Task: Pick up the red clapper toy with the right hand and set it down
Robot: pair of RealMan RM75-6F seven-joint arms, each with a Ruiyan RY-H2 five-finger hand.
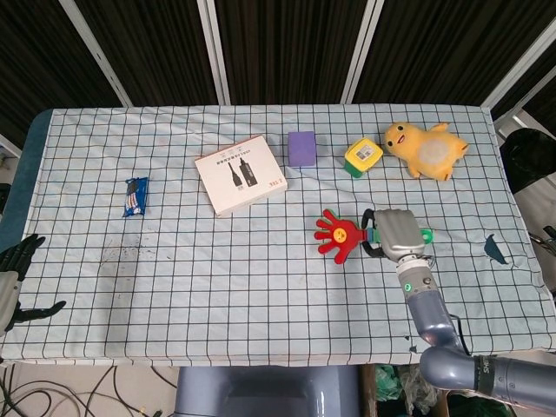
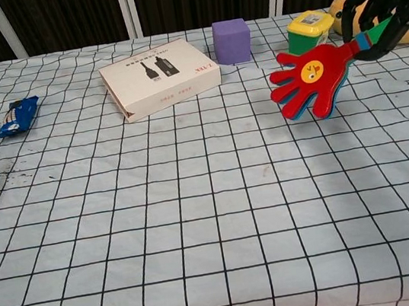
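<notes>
The red clapper toy (image 1: 340, 234) is shaped like a hand with a yellow smiley face, and it hangs above the checked cloth right of centre. My right hand (image 1: 396, 233) grips its green handle, whose end sticks out past the hand (image 1: 423, 233). In the chest view the clapper (image 2: 308, 82) is tilted with its fingers pointing left and down, and my right hand (image 2: 390, 6) holds it from the upper right edge. My left hand (image 1: 12, 271) rests off the table's left edge with its fingers apart and nothing in it.
A white box (image 1: 240, 174) lies at centre left, with a purple cube (image 1: 301, 148), a yellow-green tub (image 1: 362, 157) and a yellow plush toy (image 1: 426, 148) along the back. A blue packet (image 1: 135, 195) lies at the left. A small blue scrap (image 1: 494, 248) sits near the right edge.
</notes>
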